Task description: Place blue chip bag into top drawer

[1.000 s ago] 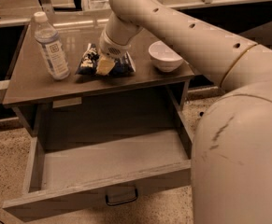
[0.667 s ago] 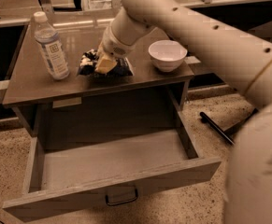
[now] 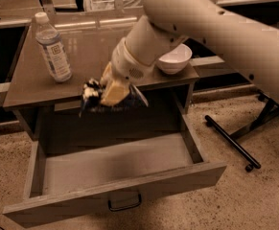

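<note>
The blue chip bag (image 3: 93, 96) is dark blue with white print and hangs in my gripper (image 3: 111, 91), which is shut on it. The bag is off the tabletop, held in the air at the table's front edge, above the back part of the open top drawer (image 3: 115, 163). The drawer is pulled far out, showing a plain grey floor with nothing on it, and has a small dark handle (image 3: 124, 202) on its front. My pale arm (image 3: 215, 23) reaches in from the upper right.
A clear water bottle (image 3: 53, 49) stands on the left of the grey-brown table (image 3: 33, 87). A white bowl (image 3: 174, 59) sits at the table's right, close behind my wrist. A black metal bar (image 3: 232, 143) lies on the speckled floor to the right.
The bag was lying on the tabletop under my gripper. Now it is lifted and carried forward, off the table's front edge, over the drawer.
</note>
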Robot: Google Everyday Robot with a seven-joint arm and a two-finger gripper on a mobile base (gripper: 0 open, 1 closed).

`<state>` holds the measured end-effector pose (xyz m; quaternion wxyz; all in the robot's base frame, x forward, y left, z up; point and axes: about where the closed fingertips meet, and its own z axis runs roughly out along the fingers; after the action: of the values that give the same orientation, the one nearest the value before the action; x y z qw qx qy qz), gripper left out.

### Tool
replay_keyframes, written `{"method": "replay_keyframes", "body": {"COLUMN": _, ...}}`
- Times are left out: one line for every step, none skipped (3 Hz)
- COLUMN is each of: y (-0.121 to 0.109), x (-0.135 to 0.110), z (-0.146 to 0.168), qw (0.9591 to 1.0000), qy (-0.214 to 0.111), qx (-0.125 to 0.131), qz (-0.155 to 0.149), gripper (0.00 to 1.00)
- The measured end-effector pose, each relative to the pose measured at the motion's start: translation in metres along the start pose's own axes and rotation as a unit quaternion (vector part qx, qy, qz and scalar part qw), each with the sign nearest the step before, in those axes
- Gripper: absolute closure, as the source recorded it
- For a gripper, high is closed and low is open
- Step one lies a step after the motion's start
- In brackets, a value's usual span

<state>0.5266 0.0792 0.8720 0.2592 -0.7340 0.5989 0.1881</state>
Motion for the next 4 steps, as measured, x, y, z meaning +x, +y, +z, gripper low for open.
{"method": "replay_keyframes", "body": {"y": 0.051, "x": 0.02, "z": 0.029, "qw": 0.9954, "qy": 0.061, "qx": -0.072, "qz": 0.018, "gripper": 1.0}}
{"method": "replay_keyframes", "body": {"y": 0.064, "x": 0.028, "z": 0.059, "qw": 0.9906, "qy": 0.107, "qx": -0.083, "qz": 0.016, "gripper": 0.82}}
{"method": "replay_keyframes", "body": {"y": 0.05, "x": 0.03, "z": 0.086, "qw": 0.9954, "qy": 0.081, "qx": -0.048, "qz": 0.018, "gripper": 0.58}}
{"method": "replay_keyframes", "body": {"y": 0.008, "x": 0.042, "z": 0.116, "qw": 0.9991, "qy": 0.028, "qx": 0.026, "qz": 0.02, "gripper": 0.27}}
